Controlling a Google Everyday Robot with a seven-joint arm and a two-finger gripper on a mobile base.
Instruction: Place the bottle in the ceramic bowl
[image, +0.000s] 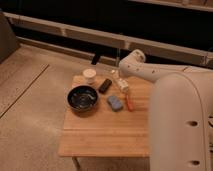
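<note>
So the gripper (120, 76) is hanging down off the end of the white arm (150, 72), right over the far edge of the light wooden slatted surface (105, 132); the jaws are released, spread only part of the way, nothing clamped in them as far as I can see. The small cream-whitish bottle with the pale cap (122, 86) sits just under and in front of the jaws, close to the far edge, a bit right of middle from the camera's side; can't tell if the jaws actually touch it or just hover over it.

The bottle looks tilted or lying down rather than standing, long and narrow, way smaller than the bowl; no label I can make out.

The wide round glossy blue-black ceramic bowl (70, 98) is toward the left edge, well apart from the bottle, and looks like it has nothing in it. Between the two is a small dark oblong block (104, 85); a short white round cup (89, 75) stands by the far-left corner, just behind the bowl. A blue oblong pad (115, 103) lies nearer the middle, on the near side of the bottle, with a thin orange stick-like thing (129, 104) right beside it. The near half of the surface is bare wood; a big white robot body part (180, 125) covers the right side of the view and hides the right edge of the surface.
</note>
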